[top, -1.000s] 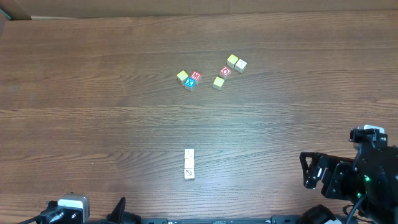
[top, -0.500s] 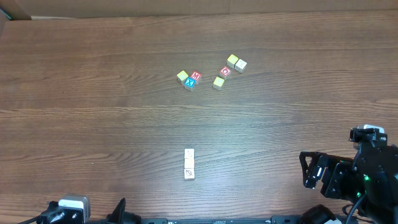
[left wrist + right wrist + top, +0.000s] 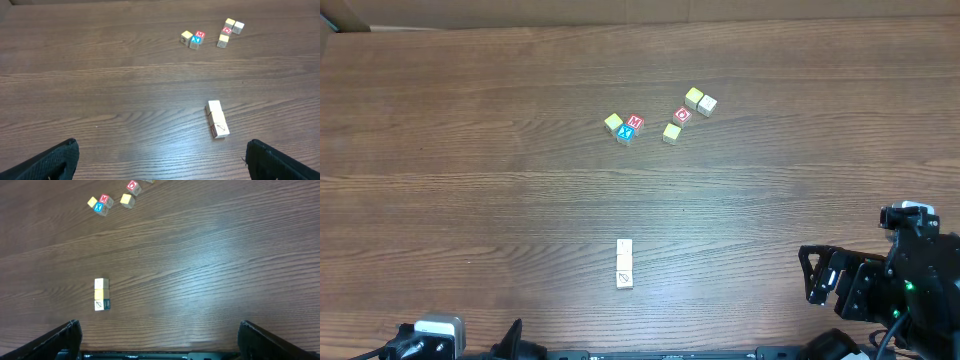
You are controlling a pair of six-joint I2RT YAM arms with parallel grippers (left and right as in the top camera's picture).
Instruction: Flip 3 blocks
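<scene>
Nearest the arms, the blocks point(image 3: 624, 264) sit in a touching row of three on the table point(image 3: 470, 180), mid-front. Right gripper point(image 3: 820, 275) and left gripper point(image 3: 160, 160) both spread wide, empty, well apart from the row. Judgement: approach one end block, pinch side faces, avoid disturbing neighbours. Far cubes point(image 3: 660, 118) irrelevant.

Lettered cubes point(image 3: 629, 127) on wooden table point(image 3: 470, 150)
</scene>
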